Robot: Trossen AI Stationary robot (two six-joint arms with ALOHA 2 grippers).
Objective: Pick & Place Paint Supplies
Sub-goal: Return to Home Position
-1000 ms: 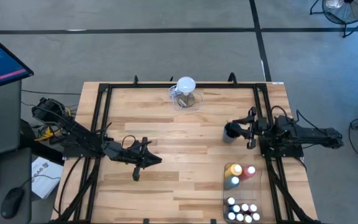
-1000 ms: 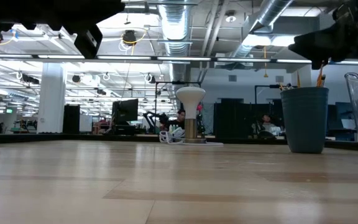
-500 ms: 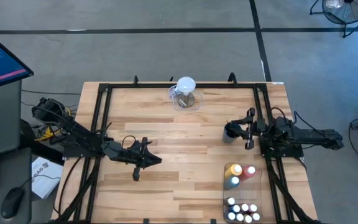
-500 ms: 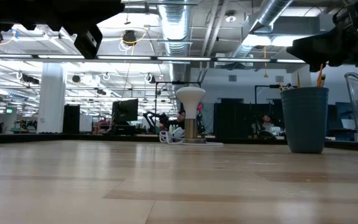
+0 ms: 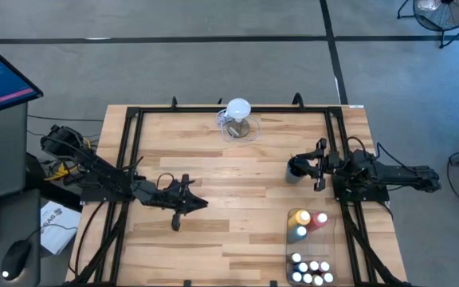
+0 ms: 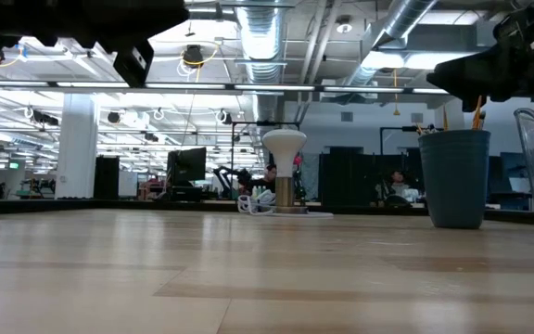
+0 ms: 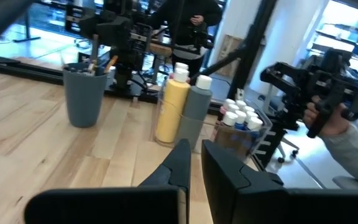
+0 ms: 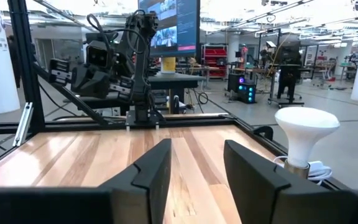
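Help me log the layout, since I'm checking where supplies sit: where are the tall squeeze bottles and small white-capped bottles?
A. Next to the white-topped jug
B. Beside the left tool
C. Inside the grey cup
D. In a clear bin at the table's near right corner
D: the high view shows the squeeze bottles and the white-capped bottles grouped in the clear bin at the near right corner of the table.

Bare table (image 5: 237,191) centre, cup (image 5: 296,169) and squeeze bottles (image 5: 305,224) crowding right
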